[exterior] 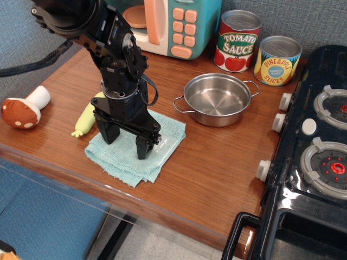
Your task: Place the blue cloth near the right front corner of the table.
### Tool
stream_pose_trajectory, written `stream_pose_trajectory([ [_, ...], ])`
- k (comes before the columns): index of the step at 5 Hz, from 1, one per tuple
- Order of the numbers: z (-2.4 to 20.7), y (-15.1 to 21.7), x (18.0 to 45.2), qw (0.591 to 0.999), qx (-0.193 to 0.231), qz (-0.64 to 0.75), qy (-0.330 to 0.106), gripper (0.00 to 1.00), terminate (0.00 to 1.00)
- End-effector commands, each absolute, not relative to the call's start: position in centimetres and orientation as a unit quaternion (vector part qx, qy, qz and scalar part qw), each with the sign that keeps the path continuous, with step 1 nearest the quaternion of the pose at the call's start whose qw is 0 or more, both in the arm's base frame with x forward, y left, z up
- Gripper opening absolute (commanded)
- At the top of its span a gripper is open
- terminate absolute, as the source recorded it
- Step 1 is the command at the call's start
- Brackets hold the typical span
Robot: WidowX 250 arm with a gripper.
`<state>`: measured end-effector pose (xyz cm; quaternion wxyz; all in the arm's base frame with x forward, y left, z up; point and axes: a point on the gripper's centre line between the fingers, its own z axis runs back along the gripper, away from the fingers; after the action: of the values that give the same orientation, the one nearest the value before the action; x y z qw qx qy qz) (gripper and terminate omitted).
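The pale aqua-blue cloth [161, 142] lies folded on the brown wood-grain table [217, 162], left of centre near the front edge. My black gripper [125, 144] stands open right over the cloth, its two fingertips [142, 151] down on or just above the cloth's middle, one toward the left edge and one nearer the right. The arm covers the cloth's back left part. Nothing is held between the jaws.
A steel pan [217, 99] sits right of the cloth. A spoon with a yellow-green handle and a toy mushroom [21, 110] lie to the left. Two cans [237, 40] and a toy microwave [173, 24] stand at the back. A black toy stove [312, 157] fills the right side.
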<state>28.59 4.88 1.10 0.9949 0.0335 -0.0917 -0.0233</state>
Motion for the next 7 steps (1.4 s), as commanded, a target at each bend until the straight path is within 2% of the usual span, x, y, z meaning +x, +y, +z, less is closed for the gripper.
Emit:
stream_pose_trajectory([
  [1, 0.4, 0.4, 28.2, 0.996, -0.011, -0.042, -0.084, 1.00, 0.00],
  [2, 0.8, -3.7, 27.6, 0.996, -0.010, -0.032, -0.083, 1.00, 0.00],
  [3, 1.1, -7.1, 27.3, 0.995, 0.009, -0.043, -0.089, 1.00, 0.00],
  [5, 1.0, -8.8, 27.0, 0.996, 0.032, -0.015, -0.083, 1.00, 0.00],
  [6, 2.6, -8.3, 27.5, 0.995, 0.032, 0.003, -0.089, 1.00, 0.00],
  [7, 7.1, -7.1, 28.3, 0.992, 0.012, 0.020, -0.127, 1.00, 0.00],
])
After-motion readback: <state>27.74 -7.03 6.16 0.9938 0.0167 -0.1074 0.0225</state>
